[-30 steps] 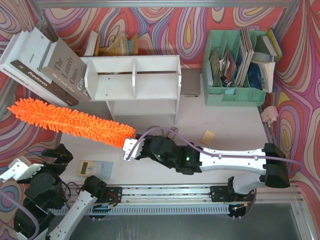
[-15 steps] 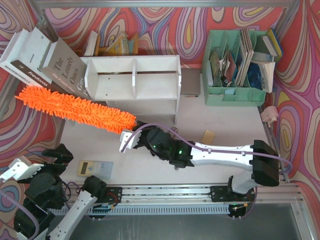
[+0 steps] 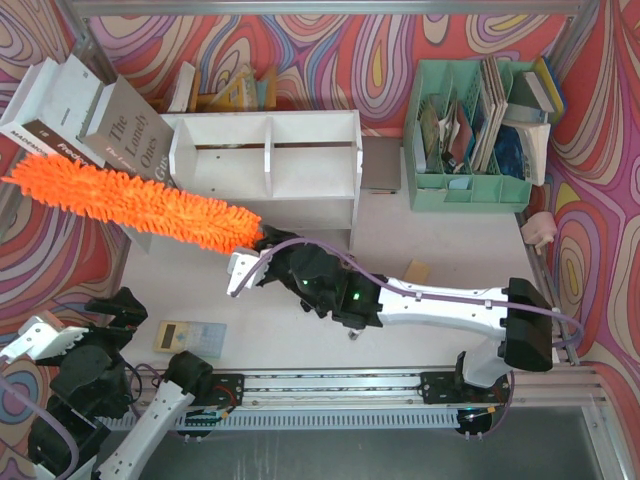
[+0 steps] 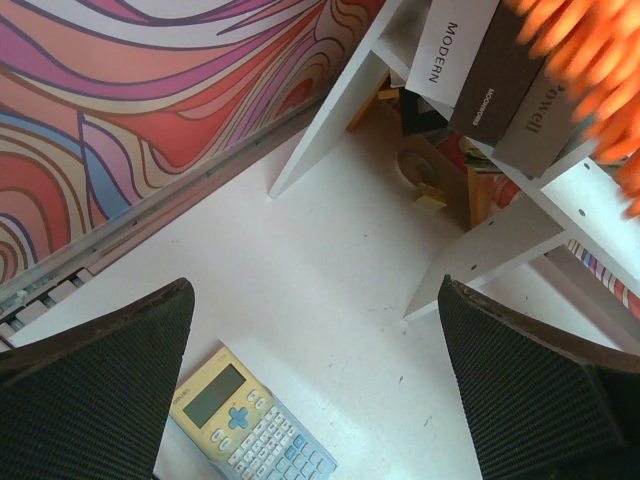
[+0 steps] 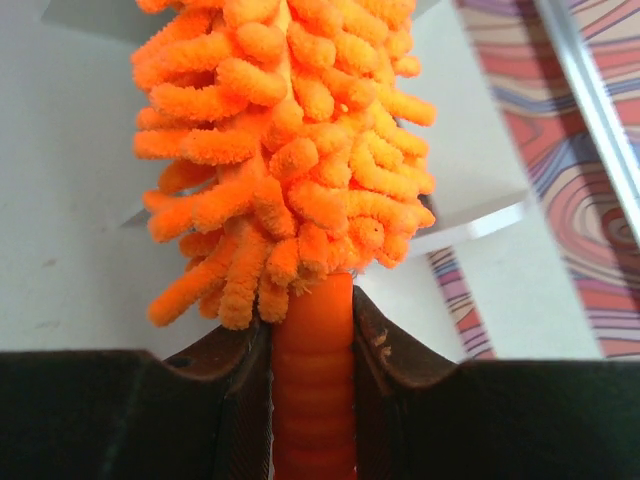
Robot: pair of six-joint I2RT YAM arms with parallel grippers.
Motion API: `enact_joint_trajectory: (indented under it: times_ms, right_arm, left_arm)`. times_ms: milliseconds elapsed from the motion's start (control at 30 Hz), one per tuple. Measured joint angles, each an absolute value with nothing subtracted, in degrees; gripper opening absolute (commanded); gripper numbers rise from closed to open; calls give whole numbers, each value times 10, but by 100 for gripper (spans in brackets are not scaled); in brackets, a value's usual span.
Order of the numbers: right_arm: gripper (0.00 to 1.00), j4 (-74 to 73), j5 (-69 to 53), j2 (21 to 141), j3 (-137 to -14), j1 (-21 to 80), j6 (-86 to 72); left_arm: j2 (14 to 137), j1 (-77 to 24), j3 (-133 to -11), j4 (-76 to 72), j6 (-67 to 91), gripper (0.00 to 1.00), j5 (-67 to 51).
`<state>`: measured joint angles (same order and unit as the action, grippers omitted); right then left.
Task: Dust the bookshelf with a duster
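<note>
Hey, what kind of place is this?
Likely a mock-up study inside a robot test cell: a white bookshelf, leaning books and a green file organizer on a tabletop, enclosed by swirly patterned panels.

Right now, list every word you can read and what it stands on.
"The Lonely Ones": cover of the grey-brown book leaning left of the bookshelf.
"MODERN": white book spine.
"owell": tan book spine, start unclear.
Too small to read: dark brown spine, calculator keys.
</note>
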<state>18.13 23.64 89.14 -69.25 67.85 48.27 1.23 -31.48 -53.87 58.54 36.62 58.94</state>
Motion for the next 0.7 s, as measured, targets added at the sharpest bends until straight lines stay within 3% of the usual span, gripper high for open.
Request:
enact_joint_trajectory:
  times_ms: [267,700]
  right_arm:
    - [0,210,240,900,-745,677,512]
    - [0,184,241,899,-635,674,462]
  left_arm:
    - [12,-315,-538,585,366,98,588]
    - [12,-315,-536,585,366,98,587]
